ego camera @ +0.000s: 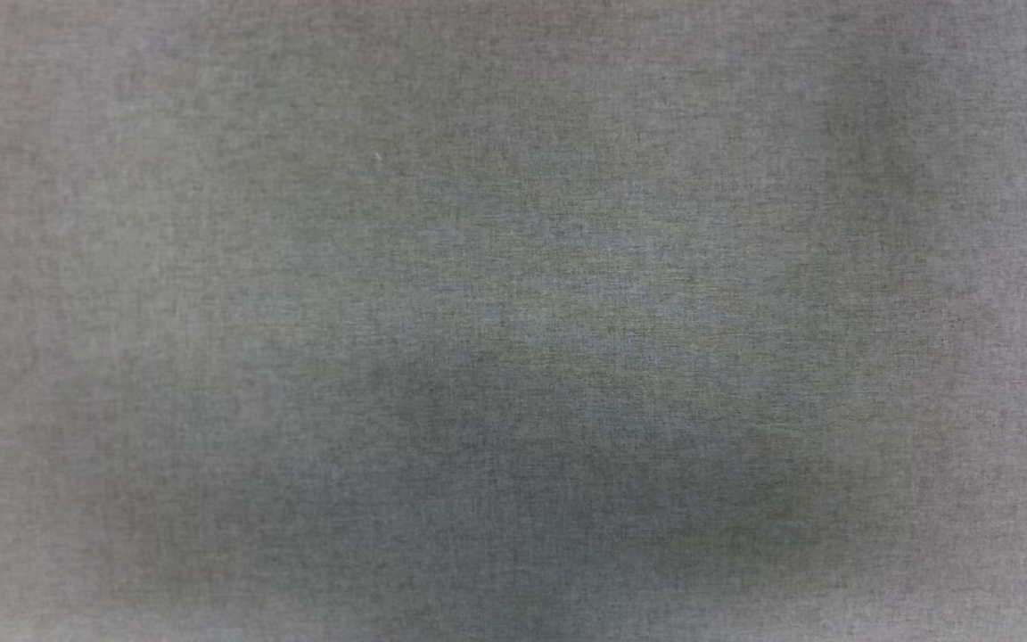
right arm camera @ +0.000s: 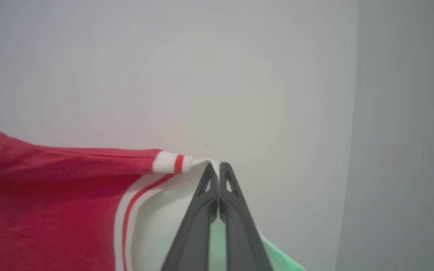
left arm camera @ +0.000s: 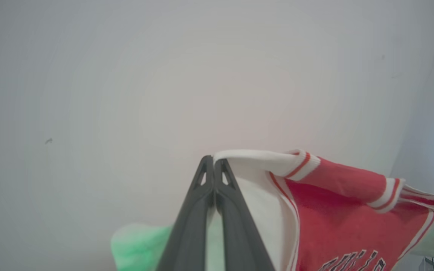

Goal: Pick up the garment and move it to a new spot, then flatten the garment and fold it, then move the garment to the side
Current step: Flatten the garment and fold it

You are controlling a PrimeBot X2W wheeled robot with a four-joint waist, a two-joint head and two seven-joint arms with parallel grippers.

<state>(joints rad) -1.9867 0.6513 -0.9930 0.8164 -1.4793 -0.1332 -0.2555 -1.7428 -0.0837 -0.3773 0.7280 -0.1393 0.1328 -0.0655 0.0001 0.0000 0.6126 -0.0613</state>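
While it hangs spread between two pinches, the garment (left arm camera: 337, 210), red-bodied with white sleeves and black chest lettering, is held aloft before a pale wall (left arm camera: 145, 75). The left gripper (left arm camera: 214, 160) is clamped on white cloth at one shoulder, and the right gripper (right arm camera: 214, 167) on the other. Soft, light and limp, the jersey looks apt to sag; the trimmed shoulder edges seem the surest hold. A grey surface (ego camera: 513, 321) lies under the head camera.

Grey bench (ego camera: 175, 294) with a fine woven, heathered surface, soft darker shadow patch across its near middle, another dim patch at the far right, tiny pale speck (ego camera: 378, 157) lying left of centre
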